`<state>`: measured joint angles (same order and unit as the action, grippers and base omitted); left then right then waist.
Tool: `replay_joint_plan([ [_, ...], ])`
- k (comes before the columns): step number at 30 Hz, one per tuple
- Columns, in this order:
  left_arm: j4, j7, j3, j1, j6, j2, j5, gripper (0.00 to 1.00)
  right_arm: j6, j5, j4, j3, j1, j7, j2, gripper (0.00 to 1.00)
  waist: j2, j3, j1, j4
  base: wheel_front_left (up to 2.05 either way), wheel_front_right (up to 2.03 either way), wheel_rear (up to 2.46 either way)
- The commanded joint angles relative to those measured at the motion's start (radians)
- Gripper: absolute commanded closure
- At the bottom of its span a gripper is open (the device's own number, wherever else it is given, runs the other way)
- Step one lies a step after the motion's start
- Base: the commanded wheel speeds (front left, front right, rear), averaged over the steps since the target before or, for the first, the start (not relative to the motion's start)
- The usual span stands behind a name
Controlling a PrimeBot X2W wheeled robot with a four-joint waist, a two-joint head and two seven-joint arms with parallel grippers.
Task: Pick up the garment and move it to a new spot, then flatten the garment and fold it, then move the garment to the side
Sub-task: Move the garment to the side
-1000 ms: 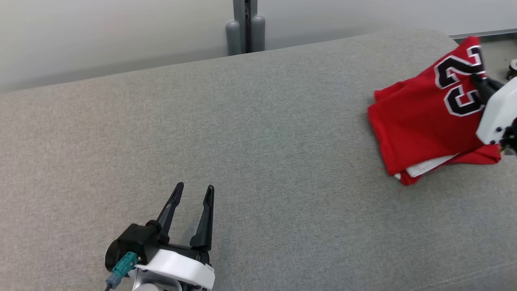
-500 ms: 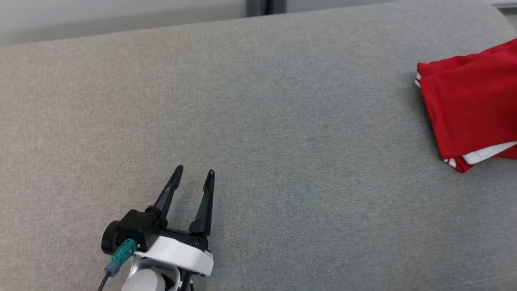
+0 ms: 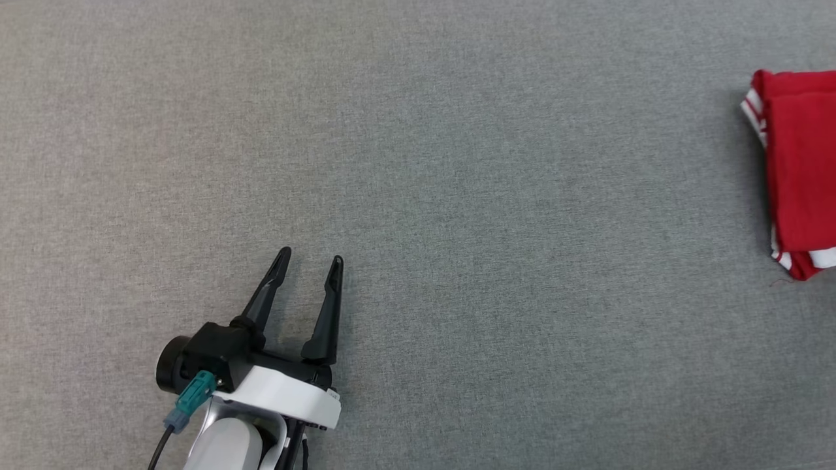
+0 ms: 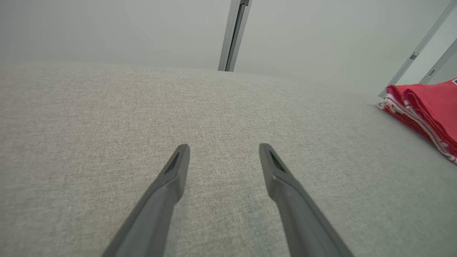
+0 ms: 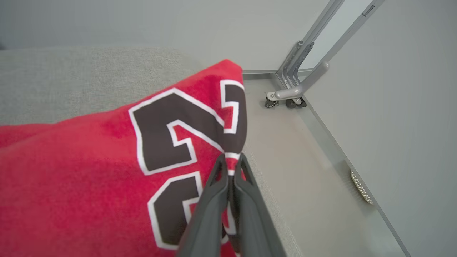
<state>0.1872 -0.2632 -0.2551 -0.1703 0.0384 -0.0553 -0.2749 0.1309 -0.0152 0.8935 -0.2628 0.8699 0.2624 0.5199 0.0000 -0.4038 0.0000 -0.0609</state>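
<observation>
While my left gripper (image 3: 310, 256) is sitting spread and empty low over the grey cushion (image 3: 457, 163) at lower left, my right gripper (image 5: 232, 159) is pinching the folded red garment (image 3: 800, 163), pressed together on the fabric beside the black numerals, at the cushion's far right edge. I'm reading this as the move-to-the-side step, so I'm aiming to drag low and slow to stop the layers fanning out or spilling onto the floor (image 5: 296, 150). The garment's folded edge is facing left, and its long axis is seemingly running near-to-far in the head view, though its right part is cropped.
</observation>
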Motion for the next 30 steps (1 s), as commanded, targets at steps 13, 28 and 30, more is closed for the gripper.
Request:
replay_joint_plan([
  [13,0.003,-0.002,0.012,-0.023,0.008,-0.008,0.02,0.0,0.0,0.271,-0.024,-0.224,0.026,-0.066,-0.092,0.0,0.0,-0.019,0.0,0.011,0.0,0.0,0.0],
  [28,0.003,-0.002,0.017,-0.016,0.012,-0.008,0.015,0.0,0.0,0.327,-0.039,-0.241,0.013,-0.114,-0.184,0.0,0.0,0.037,0.0,-0.013,0.0,0.0,0.0],
  [30,-0.003,-0.002,0.02,-0.017,0.016,-0.007,0.006,0.0,0.0,0.31,-0.044,-0.236,0.01,-0.13,-0.195,0.0,0.0,0.056,0.0,-0.015,0.0,0.0,0.0],
])
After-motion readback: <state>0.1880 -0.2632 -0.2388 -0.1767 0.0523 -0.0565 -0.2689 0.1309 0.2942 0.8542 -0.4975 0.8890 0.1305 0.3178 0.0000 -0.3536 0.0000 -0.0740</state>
